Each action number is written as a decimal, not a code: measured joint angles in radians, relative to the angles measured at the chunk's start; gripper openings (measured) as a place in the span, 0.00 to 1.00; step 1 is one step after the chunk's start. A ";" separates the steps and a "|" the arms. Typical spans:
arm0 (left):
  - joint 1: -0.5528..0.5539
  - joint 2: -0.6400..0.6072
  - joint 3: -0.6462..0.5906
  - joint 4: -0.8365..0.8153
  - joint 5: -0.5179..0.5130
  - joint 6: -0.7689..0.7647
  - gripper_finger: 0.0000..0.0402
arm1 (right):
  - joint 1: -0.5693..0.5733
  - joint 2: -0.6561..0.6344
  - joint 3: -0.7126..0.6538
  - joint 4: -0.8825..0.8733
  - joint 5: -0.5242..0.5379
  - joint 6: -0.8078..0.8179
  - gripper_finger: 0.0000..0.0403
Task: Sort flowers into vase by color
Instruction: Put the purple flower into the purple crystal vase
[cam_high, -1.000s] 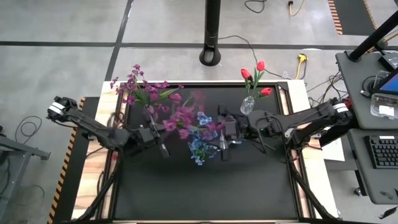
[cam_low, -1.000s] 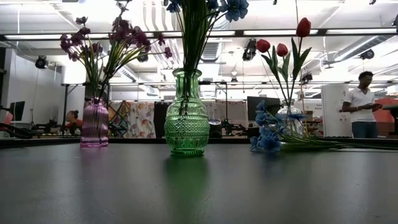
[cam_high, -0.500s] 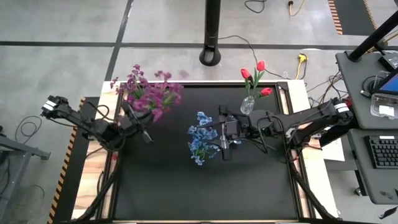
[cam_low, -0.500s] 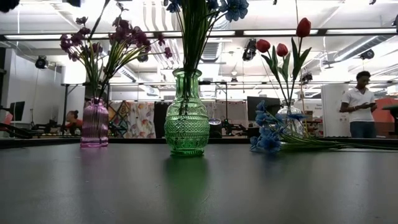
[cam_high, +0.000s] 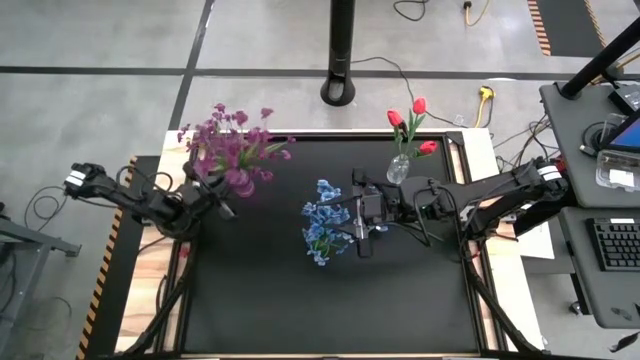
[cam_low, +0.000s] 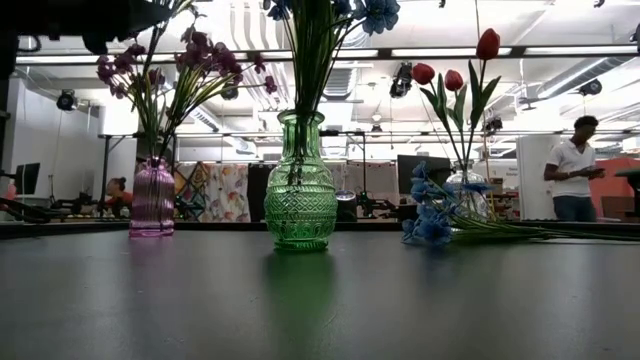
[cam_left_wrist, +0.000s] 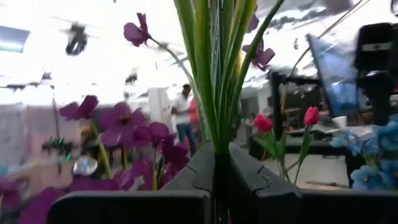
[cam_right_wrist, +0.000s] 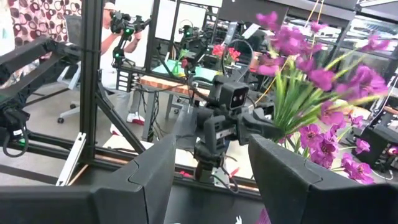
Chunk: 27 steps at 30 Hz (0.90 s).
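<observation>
A purple vase (cam_low: 152, 197) with purple flowers stands at the far left. My left gripper (cam_high: 220, 207) is just near of it, shut on a bunch of purple flowers (cam_high: 240, 158). A green vase (cam_low: 300, 190) holds blue flowers mid-table, and more blue flowers (cam_low: 430, 222) lie on the table beside it. My right gripper (cam_high: 356, 214) hovers open next to the blue flowers (cam_high: 322, 230), with nothing between its fingers (cam_right_wrist: 149, 180). Red tulips stand in a clear vase (cam_high: 399, 168). My left gripper pinches several green stems (cam_left_wrist: 217, 152) of the purple bunch between its two fingers. The fingers come from the table's left side and slant upward. The blossoms (cam_left_wrist: 134, 134) and leaves rise past the fingertips. The bunch is lifted clear of the table.
The black mat (cam_high: 330, 300) has free room across its near half. A black pole base (cam_high: 340, 92) stands beyond the far edge. A desk with a keyboard (cam_high: 610, 245) is to the right. A person (cam_low: 572, 180) stands in the room behind.
My left gripper has drawn back toward the table's left edge, tipping upward. It has carried the purple bunch from mid-table, beside the blue flowers, over to the purple vase at the far left.
</observation>
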 joint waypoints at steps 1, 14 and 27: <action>0.016 0.000 -0.016 0.022 0.046 0.005 0.00 | 0.000 0.000 0.000 0.000 0.000 -0.002 0.48; 0.313 0.018 -0.104 0.124 0.281 0.004 0.00 | 0.000 0.001 -0.009 -0.002 0.000 -0.026 0.48; 0.633 0.101 -0.128 0.168 0.500 -0.169 0.00 | 0.000 0.002 -0.011 -0.007 0.000 -0.035 0.48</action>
